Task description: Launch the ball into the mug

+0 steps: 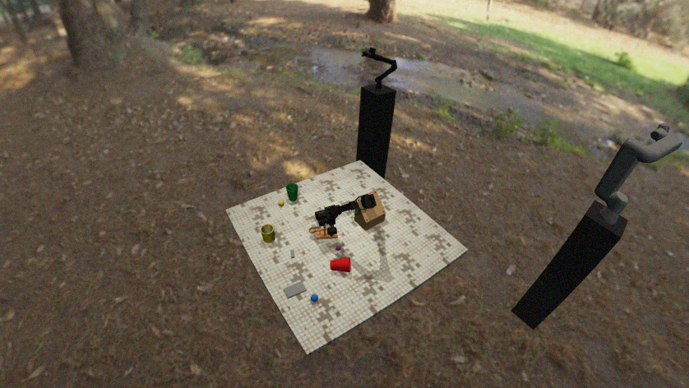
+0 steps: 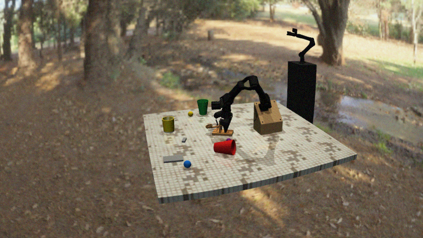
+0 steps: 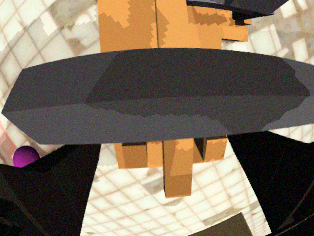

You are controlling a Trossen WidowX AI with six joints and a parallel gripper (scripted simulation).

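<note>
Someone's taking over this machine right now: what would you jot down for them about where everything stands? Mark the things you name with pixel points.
Pincer [image 1: 331,232] [image 2: 225,130] [image 3: 165,131]: open, low over the catapult [image 1: 320,236] [image 2: 222,132] [image 3: 129,30], holding nothing.
Yellow mug [image 1: 268,233] [image 2: 168,124]: upright, off beyond the catapult's cup end.
Balls on the tabletop: yellow [image 1: 280,203] [image 2: 190,113], purple [image 1: 338,247] [image 2: 228,139] [image 3: 25,157], blue [image 1: 314,297] [image 2: 187,164].
Done: can't confirm loading or exact aim.
Left: check both, then fire; no ball seen in the mug.

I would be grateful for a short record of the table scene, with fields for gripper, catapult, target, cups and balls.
gripper: open, fingers astride the catapult's body
catapult: wooden, on the table
target: yellow mug, upright
cups: green cup upright; red cup on its side
balls: yellow ball, blue ball, purple ball
</note>
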